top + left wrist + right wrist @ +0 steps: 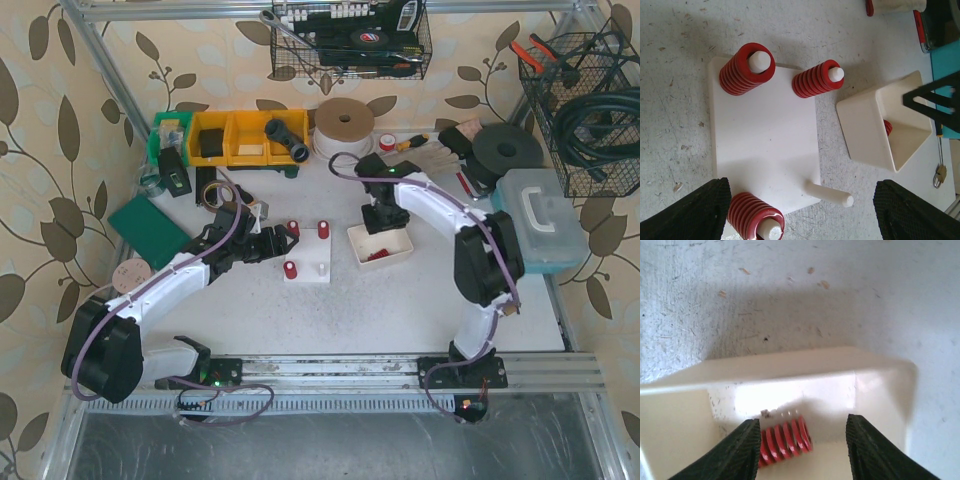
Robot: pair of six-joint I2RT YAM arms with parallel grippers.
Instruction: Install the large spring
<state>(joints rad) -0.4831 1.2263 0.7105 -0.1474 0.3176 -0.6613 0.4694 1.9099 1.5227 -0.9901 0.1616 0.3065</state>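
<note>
The left tool [802, 186] hovers, spread wide, above the peg plate [765, 140]. Three pegs carry red springs [746, 68]; one peg [832, 194] is bare. The right tool [802, 430] moves spread above the tray [790, 367], clear of the large spring [785, 440] on the tray floor.

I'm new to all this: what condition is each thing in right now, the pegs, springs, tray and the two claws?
left gripper, open, holding nothing, over the peg board.
right gripper, open, above the tray, clear of the loose spring.
loose spring, lying on its side in the tray.
fitted springs, three, each on a peg.
fourth peg, bare.
</note>
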